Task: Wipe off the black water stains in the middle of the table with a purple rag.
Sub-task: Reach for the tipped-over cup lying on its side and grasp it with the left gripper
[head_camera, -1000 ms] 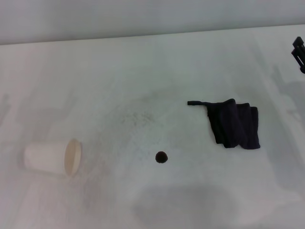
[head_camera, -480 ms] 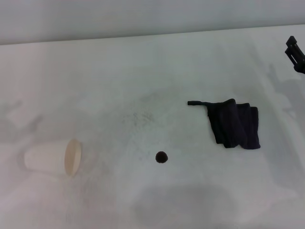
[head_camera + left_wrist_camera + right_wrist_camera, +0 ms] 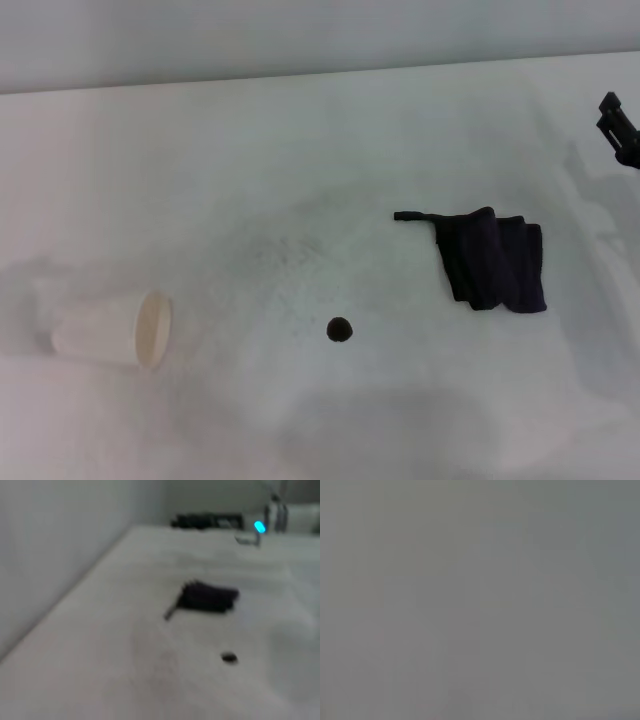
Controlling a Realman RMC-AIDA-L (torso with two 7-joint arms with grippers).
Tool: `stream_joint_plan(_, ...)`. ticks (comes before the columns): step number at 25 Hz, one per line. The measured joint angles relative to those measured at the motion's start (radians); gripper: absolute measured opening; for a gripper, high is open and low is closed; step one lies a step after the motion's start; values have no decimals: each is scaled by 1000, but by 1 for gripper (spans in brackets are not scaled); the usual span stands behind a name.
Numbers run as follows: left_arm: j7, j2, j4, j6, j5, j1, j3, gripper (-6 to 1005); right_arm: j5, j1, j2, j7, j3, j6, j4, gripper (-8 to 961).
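Observation:
The purple rag (image 3: pixel 492 260) lies folded on the white table (image 3: pixel 250 160), right of centre, its thin tail pointing left. The black water stain (image 3: pixel 339 329) is a small round blot nearer the front, left of the rag and apart from it. Both also show in the left wrist view: the rag (image 3: pixel 207 597) and the stain (image 3: pixel 229 657). Only a dark piece of my right gripper (image 3: pixel 615 122) shows at the right edge, above the table, well behind and right of the rag. My left gripper is out of view. The right wrist view is plain grey.
A white paper cup (image 3: pixel 110 330) lies on its side at the front left, mouth towards the stain. The table's far edge meets a grey wall. In the left wrist view a part with a blue light (image 3: pixel 259 527) stands beyond the rag.
The right gripper has shifted slightly along the right edge. A faint shadow at the table's left has moved. Rag, stain and cup lie unchanged.

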Motion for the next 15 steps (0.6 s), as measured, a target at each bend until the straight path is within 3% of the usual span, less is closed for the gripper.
stream_joint_plan(6,-113,-1,97,-48,224,-112,87,861,0,15,1,0,4,-77,5,796)
stream_joint_plan(7,-132,-20,88,-47,325,-160,142,861,0,15,1,0,4,-77,5,796)
stream_joint_plan(9,-140,-44,76,-41,398,-193,173,861,0,19,3,1,1,-87,9,796)
stream_joint_plan(10,-141,-71,67,-22,470,-223,186,860,0,19,4,1,-1,-90,12,796)
stream_joint_plan(11,-141,-71,67,-22,470,-223,186,860,0,19,4,1,-1,-93,18,796)
stream_joint_plan(15,-110,-141,63,48,585,-258,204,860,0,16,4,1,0,-113,31,796)
